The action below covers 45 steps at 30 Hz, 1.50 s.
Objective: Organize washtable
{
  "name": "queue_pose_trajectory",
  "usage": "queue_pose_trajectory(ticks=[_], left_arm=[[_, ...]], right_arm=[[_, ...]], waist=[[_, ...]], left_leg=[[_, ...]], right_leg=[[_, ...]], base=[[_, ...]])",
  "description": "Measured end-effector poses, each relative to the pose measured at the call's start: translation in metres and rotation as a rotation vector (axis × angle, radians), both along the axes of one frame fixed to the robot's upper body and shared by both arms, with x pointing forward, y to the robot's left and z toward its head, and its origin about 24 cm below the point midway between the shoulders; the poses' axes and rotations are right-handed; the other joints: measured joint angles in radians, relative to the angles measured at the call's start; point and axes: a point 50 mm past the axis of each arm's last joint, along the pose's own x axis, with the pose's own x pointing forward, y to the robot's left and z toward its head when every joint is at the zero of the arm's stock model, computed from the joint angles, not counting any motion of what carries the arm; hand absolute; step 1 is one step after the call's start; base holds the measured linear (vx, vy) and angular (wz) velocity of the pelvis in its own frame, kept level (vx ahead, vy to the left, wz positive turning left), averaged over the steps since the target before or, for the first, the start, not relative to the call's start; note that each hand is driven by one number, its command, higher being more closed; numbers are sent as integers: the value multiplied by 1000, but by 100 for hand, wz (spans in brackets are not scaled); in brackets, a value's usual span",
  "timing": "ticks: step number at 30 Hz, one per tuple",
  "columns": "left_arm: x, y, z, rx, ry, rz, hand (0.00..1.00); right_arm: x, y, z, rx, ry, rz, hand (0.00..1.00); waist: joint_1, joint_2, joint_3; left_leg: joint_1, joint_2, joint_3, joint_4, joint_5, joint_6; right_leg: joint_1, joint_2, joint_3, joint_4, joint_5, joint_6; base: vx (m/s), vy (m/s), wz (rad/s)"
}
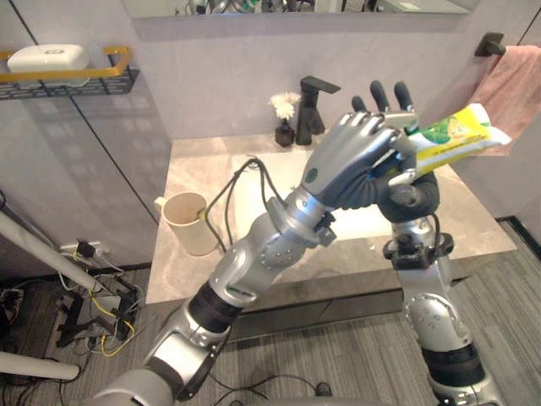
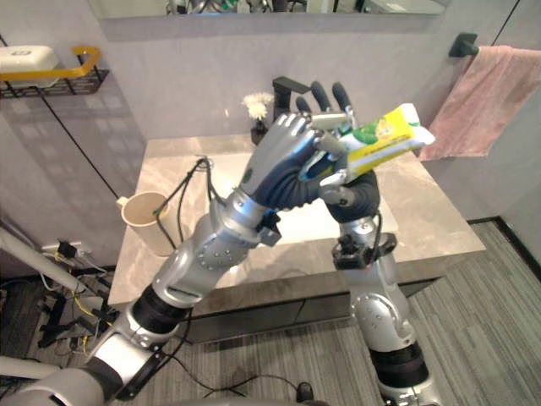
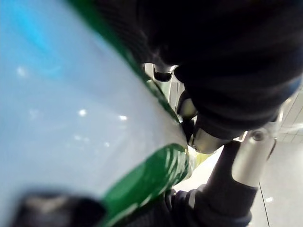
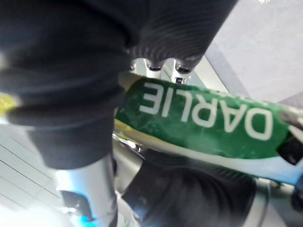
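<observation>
Yellow, green and white, the toothpaste tube (image 1: 456, 139) is up in the air above the right part of the sink (image 1: 254, 203), clear of the surface (image 1: 473, 224), with its free end pointing right toward the wall. The left hand (image 1: 351, 156) has its fingers curled over the tube's left end and pinches it. The right hand (image 1: 378, 97) stands just behind with its fingers straight and upright, and the tube lies across its palm; I cannot tell whether its thumb presses on the tube.

With 2 hands on 1 soft tube, I judge the main risk to be a badly timed release. If the left hand lets go before the right one closes, the tube would likely drop into the sink or past the near edge to the floor. A hard squeeze could also force paste out, and the cap is hidden.

On the far left wall, a yellow-railed wire shelf (image 1: 118, 72) carries a white box (image 1: 48, 57). A beige cup (image 1: 188, 222) stands at the left of the surface, well apart from the hands and with loose black cables in the way. At the far edge, a small flower vase (image 1: 286, 114) and a black faucet (image 1: 311, 106) sit just behind the hands, so a careless swing could knock the vase. A pink towel (image 1: 516, 85) hangs at the far right.
</observation>
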Motion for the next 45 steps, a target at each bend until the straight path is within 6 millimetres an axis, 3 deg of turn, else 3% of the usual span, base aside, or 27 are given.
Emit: queue_pose_trajectory(ticks=[7, 13, 22, 45], left_arm=[[2, 0, -4, 11, 11, 0, 100], [5, 5, -12, 26, 27, 16, 100], [11, 16, -14, 18, 43, 63, 100], [5, 13, -9, 0, 23, 42, 100]], right_arm=[[-1, -6, 4, 8, -20, -27, 0], [-2, -23, 7, 30, -41, -104, 0], [-4, -27, 9, 37, -53, -120, 0], [-6, -20, -2, 56, -8, -95, 0]], waist=[[0, 0, 0], [0, 0, 0], [0, 0, 0], [0, 0, 0]], left_leg=[[-1, 0, 0, 0, 0, 0], [-3, 0, 2, -1, 0, 0], [-6, 0, 2, -3, 0, 0], [-8, 0, -8, -4, 0, 0]], right_leg=[[-1, 0, 1, 0, 0, 0], [-2, 1, 2, -6, 0, 0], [-1, 1, 1, -15, 0, 0], [2, 0, -13, -15, 0, 0]], base=[[0, 0, 0], [0, 0, 0], [0, 0, 0], [0, 0, 1]])
